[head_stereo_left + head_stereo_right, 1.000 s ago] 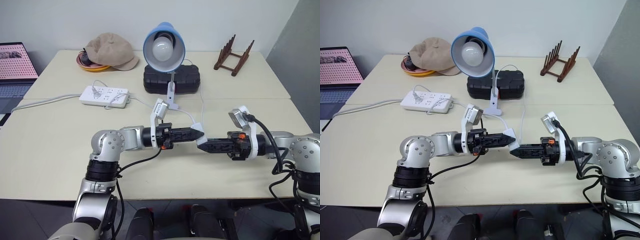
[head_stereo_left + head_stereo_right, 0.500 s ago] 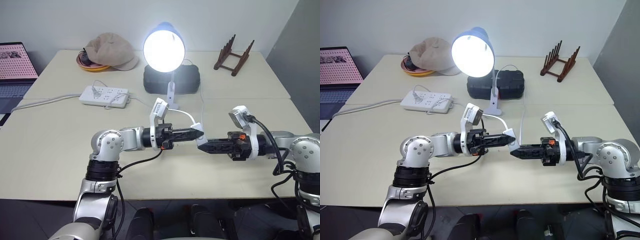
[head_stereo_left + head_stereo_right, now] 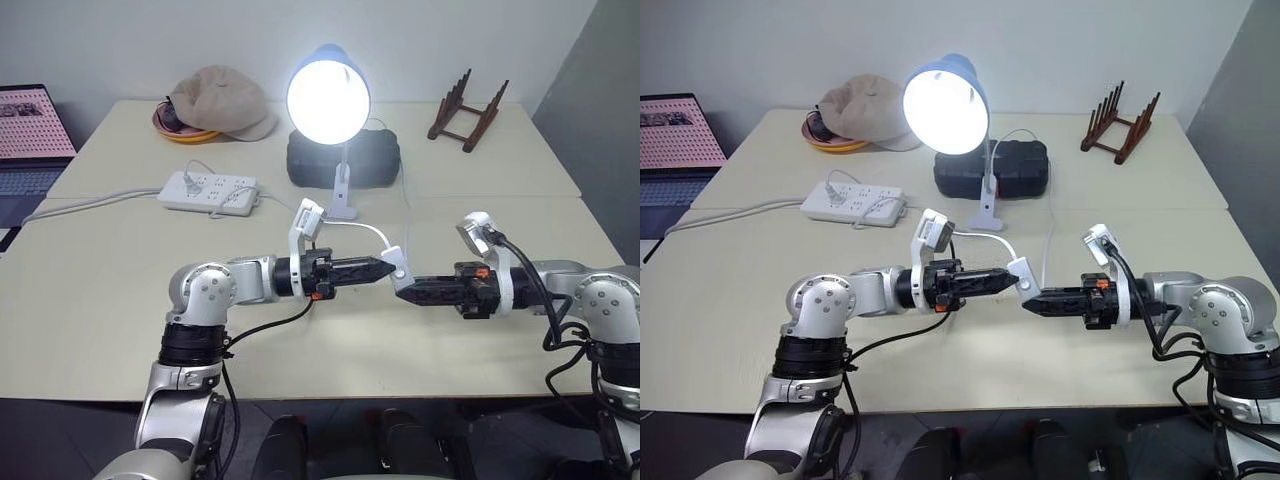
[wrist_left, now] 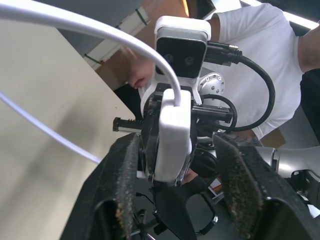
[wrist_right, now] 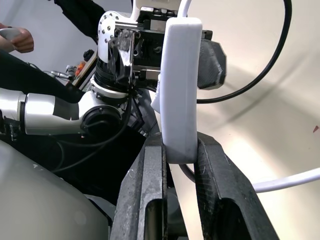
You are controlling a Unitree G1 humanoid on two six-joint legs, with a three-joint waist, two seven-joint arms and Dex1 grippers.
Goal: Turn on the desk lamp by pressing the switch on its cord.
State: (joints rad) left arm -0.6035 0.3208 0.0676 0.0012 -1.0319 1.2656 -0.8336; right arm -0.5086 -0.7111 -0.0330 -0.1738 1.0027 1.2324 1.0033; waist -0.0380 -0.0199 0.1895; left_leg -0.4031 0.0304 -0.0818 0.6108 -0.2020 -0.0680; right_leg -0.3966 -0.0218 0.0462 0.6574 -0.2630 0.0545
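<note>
The right claw (image 3: pixel 408 291) pinches the smooth white oblong switch (image 5: pixel 179 85) on the thin cord (image 3: pixel 368 229), held above the tabletop (image 3: pixel 90 290); the left claw (image 3: pixel 381 268) stands open astride it; the glowing blue-domed desk lamp (image 3: pixel 328 92) faces the robot.

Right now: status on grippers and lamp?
Right gripper shut on the cord switch. Left gripper open around it. Desk lamp lit. Nothing in the way.
</note>
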